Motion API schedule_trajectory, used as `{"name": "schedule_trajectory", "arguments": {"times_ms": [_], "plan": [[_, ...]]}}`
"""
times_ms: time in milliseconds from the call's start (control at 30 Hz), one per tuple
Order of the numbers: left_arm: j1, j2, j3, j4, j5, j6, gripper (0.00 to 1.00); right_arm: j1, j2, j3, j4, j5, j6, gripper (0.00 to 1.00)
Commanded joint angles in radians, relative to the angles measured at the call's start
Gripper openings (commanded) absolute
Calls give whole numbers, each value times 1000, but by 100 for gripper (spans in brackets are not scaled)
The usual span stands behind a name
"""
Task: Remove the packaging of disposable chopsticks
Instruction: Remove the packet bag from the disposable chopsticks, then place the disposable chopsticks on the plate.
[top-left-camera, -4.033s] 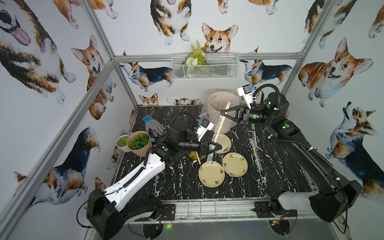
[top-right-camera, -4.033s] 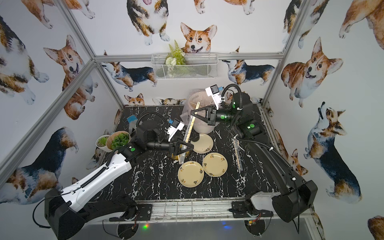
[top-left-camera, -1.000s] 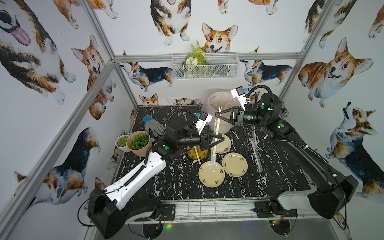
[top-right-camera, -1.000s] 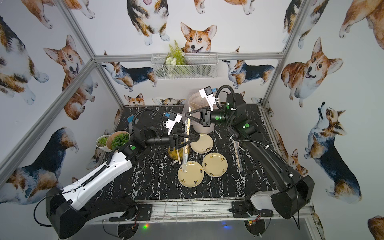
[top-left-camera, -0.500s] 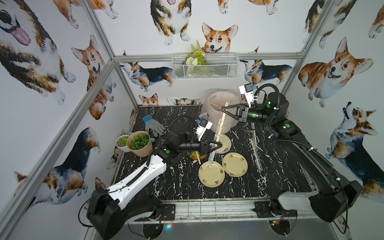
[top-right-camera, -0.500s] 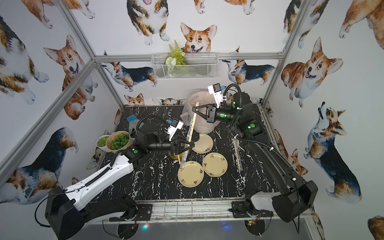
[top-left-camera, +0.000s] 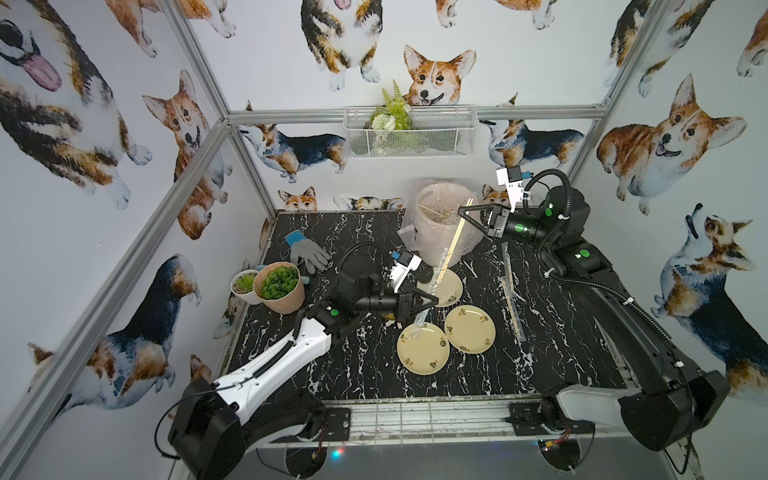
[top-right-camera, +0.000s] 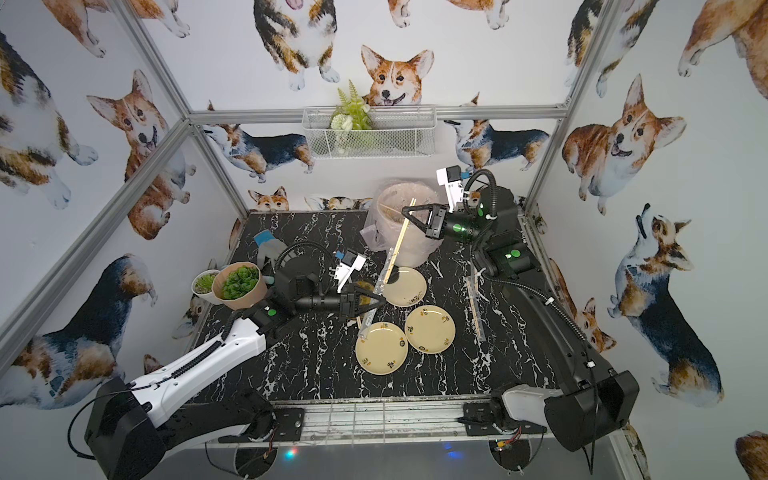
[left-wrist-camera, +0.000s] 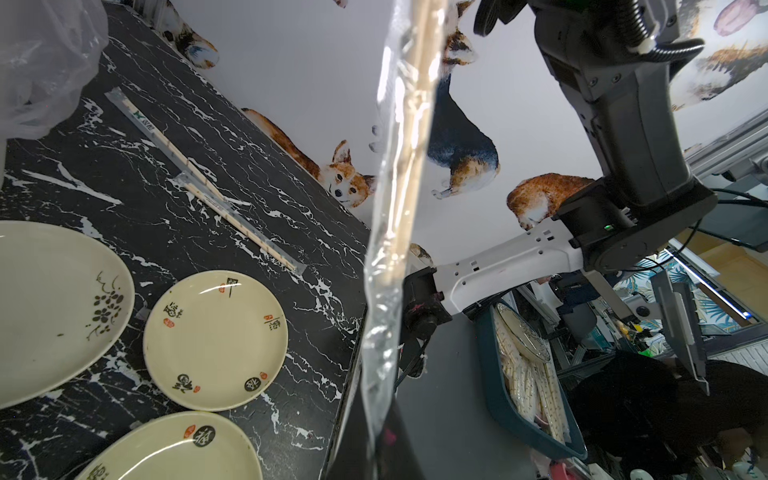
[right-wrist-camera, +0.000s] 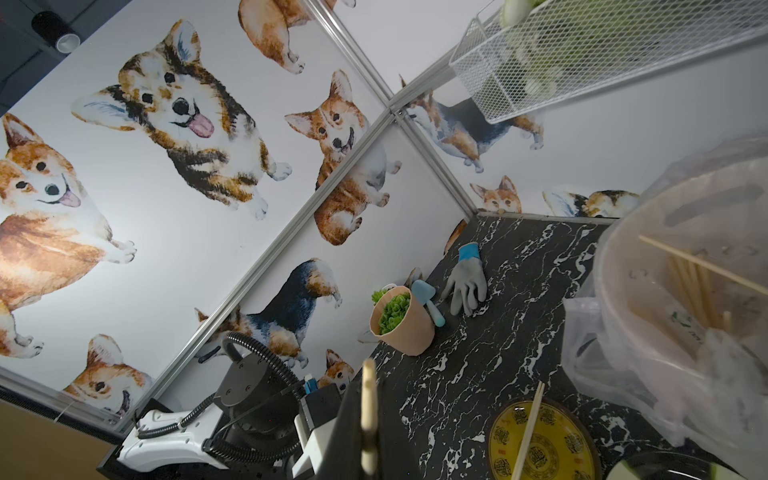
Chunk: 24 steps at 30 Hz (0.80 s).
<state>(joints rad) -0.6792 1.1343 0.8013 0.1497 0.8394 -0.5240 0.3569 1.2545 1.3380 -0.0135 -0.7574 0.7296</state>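
Note:
A pair of disposable chopsticks (top-left-camera: 457, 235) hangs slanted above the plates, half drawn out of its clear packaging (top-left-camera: 420, 319). My right gripper (top-left-camera: 462, 212) is shut on the sticks' upper end, in front of the bin. The bare tip (right-wrist-camera: 368, 395) shows between its jaws in the right wrist view. My left gripper (top-left-camera: 433, 300) is shut on the lower part of the packaging. In the left wrist view the glossy packaging (left-wrist-camera: 384, 257) rises from my left gripper (left-wrist-camera: 376, 455), with the sticks (left-wrist-camera: 419, 83) still inside its upper part.
A bin with a clear liner (top-left-camera: 444, 220) stands at the back. Three pale plates (top-left-camera: 423, 348) (top-left-camera: 469, 329) (top-left-camera: 451, 287) lie mid-table, beside a yellow dish holding a stick (right-wrist-camera: 544, 440). Two wrapped pairs (top-left-camera: 513, 307) (top-left-camera: 506, 259) lie right; plant pots (top-left-camera: 279, 289) and a glove (top-left-camera: 307, 253) sit left.
My left gripper has closed on the packaging's lower part. My right gripper has carried the sticks' upper end to the right, away from the left arm.

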Motion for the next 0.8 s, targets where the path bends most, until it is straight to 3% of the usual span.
{"name": "schedule_trajectory", "arguments": {"times_ms": [0,333,567,767], "plan": [[0,-18,-16,-8,18,19,0,-59,-30,-27,58,55,66,0],[4,-98,-27,-171,-58,126,0,-203,-115,-109,-18,139,88,0],[11,-168,31,-297,-256,227,0,-261,-189,-314,-5,170,128,0],[12,-203,42,-340,-466,269,0,-249,-148,-531,193,167,261,0]]}}
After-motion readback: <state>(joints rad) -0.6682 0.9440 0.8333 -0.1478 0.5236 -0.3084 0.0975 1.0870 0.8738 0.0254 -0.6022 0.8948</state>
